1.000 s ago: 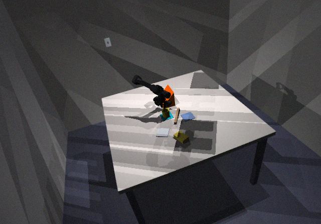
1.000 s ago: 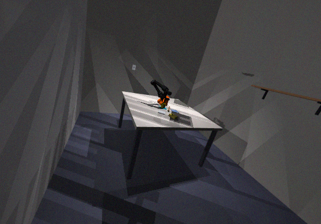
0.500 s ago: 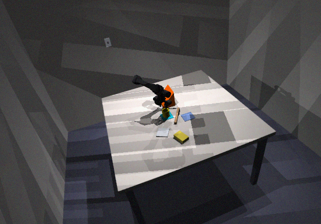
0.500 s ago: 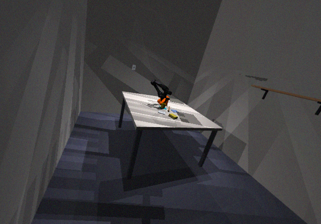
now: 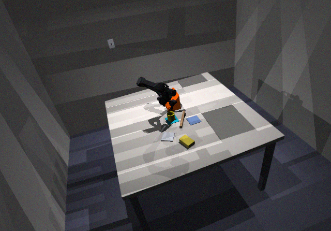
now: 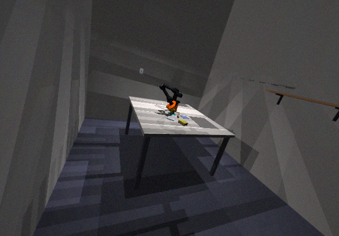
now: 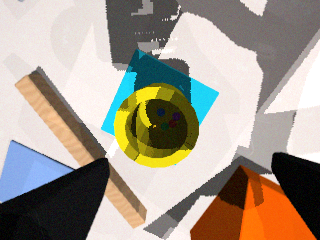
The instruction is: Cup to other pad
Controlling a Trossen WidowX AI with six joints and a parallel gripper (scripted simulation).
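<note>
The yellow cup [image 5: 170,115] [image 6: 172,111] [image 7: 156,125] stands upright on the cyan pad [image 5: 175,120] [image 7: 201,97]. Several small dark marbles [image 7: 167,120] lie at its bottom. My gripper [image 5: 170,107] [image 7: 188,163] is open and hangs just above the cup, its two black fingers spread wide to either side of the cup and clear of it. A light blue pad [image 5: 193,120] [image 7: 22,170] lies to the right, past a wooden stick. A pale grey pad [image 5: 167,136] lies nearer the front of the table.
A wooden stick [image 5: 182,118] [image 7: 75,145] lies between the cyan pad and the blue pad. An orange block [image 7: 250,210] stands close behind the cup. A yellow block [image 5: 186,141] [image 6: 182,122] lies in front. All are on the grey table [image 5: 235,140] [image 6: 164,129].
</note>
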